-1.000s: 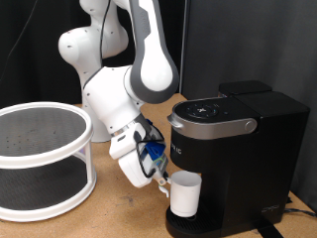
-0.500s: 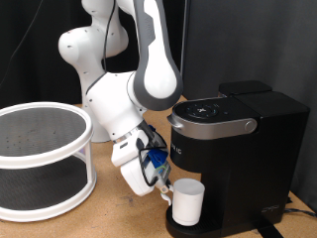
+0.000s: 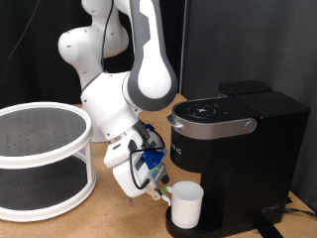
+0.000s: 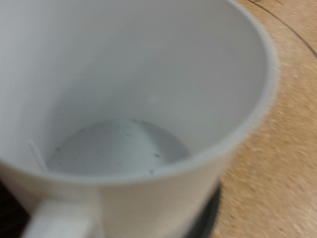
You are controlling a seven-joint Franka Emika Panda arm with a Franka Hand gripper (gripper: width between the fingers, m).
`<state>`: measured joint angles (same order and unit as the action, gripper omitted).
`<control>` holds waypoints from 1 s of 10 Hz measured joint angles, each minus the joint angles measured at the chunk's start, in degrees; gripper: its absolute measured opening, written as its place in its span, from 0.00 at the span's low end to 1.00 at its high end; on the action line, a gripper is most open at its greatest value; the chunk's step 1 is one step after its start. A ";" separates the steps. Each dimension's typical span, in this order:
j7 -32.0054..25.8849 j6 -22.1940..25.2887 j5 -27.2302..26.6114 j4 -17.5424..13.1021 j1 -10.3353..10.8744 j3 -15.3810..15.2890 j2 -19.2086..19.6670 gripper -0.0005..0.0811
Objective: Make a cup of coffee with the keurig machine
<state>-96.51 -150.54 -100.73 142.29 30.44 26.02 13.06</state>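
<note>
cup (image 3: 186,204) sits upright on the round drip base (image 3: 178,227) of the keurig machine (image 3: 230,154), under its overhanging head, its mouth open and free. we see the gripper (image 3: 158,191) just beside the cup on the exterior view's left; we cannot tell how wide its fingers stand. white round rack (image 3: 42,159) stands well apart, bare wooden table (image 3: 109,218) between. the wrist view looks into the cup's hollow, close over its rim.

The cup (image 4: 149,109) is blurred and cropped; gripper (image 3: 161,190) jaws seem hidden.
</note>
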 joint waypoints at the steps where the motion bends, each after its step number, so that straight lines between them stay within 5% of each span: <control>1: 1.20 -0.38 0.76 0.55 -0.39 0.77 -1.01 0.72; 2: 3.97 -0.51 3.84 1.46 -0.92 1.66 -2.58 0.72; 3: 7.42 -0.51 7.88 2.40 -1.43 2.58 -4.37 0.94; 7: 17.04 1.50 22.78 6.14 -3.75 5.97 -13.00 0.99; 10: 18.47 1.07 24.22 6.56 -3.72 5.81 -12.97 0.99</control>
<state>-78.04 -149.47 -76.51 148.85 26.72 31.83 0.09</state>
